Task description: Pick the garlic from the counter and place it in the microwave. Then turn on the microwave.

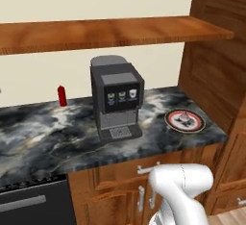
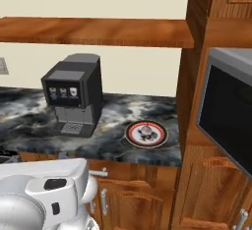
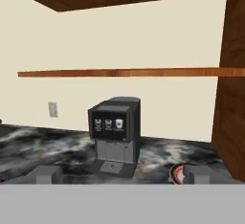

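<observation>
**newbie:** Garlic hunting question, where do you even start from this pose?

**regular:** You start by finding it. Garlic (image 1: pixel 184 118) sits on the red-rimmed plate (image 1: pixel 169 121), right of centre in the left base view, on the dark marbled counter (image 1: pixel 43 137). In the right base view it's the small pale bulb (image 2: pixel 145 132) just right of centre. Your gripper (image 3: pixel 122 175) is well short of it, fingers (image 3: pixel 46 174) spread wide apart with nothing between them, looking level across the slab.

**newbie:** So just dive in?

**regular:** I'd say no. You probably want to swing toward the right side of the hand view, where the plate's edge (image 3: pixel 177 173) peeks out beside the right fingertip, then come down from above so the tips straddle the bulb. It's round and small, so my guess is it rolls if you nudge it sideways.

**newbie:** Anything in the way?

**regular:** Going left to right in the left base view: red bottle (image 1: pixel 62 95) at the wall, far off, no worry. Coffee machine (image 1: pixel 116 98) mid-frame is the one to mind, it stands near the plate's left. Wooden shelf (image 1: pixel 96 31) overhead caps how high you lift. Microwave (image 2: pixel 229 116) is at the right edge of the right base view, door looks closed to me, so that likely needs handling too.
</observation>
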Controlling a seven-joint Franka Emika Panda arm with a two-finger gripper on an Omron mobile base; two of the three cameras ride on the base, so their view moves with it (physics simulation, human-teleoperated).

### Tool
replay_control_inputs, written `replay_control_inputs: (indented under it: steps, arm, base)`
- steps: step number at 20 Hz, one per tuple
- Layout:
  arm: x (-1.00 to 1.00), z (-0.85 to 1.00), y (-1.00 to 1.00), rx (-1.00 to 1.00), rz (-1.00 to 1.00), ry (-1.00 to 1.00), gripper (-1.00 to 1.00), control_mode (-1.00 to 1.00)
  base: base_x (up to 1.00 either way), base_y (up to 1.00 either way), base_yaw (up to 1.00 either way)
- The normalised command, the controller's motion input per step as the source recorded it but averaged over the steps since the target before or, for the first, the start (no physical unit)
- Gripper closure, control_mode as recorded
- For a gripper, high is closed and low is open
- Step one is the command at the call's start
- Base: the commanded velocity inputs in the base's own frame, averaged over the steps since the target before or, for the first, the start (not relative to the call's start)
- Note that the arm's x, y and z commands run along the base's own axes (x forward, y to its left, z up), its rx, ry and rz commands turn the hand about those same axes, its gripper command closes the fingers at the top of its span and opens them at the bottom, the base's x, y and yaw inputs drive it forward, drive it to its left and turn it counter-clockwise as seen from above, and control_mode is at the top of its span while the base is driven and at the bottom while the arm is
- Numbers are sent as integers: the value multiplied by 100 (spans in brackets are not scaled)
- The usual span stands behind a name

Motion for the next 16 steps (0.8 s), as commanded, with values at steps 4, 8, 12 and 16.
replay_control_inputs:
  steps: [4,8,12,16]
  arm:
    - [0,0,0,0,0,0,-100,100]
    - [0,0,0,0,0,0,-100,100]
    - [0,0,0,0,0,0,-100,100]
    - [0,0,0,0,0,0,-100,100]
  base:
    - [56,0,0]
    - [54,0,0]
    - [38,0,1]
    - [20,0,8]
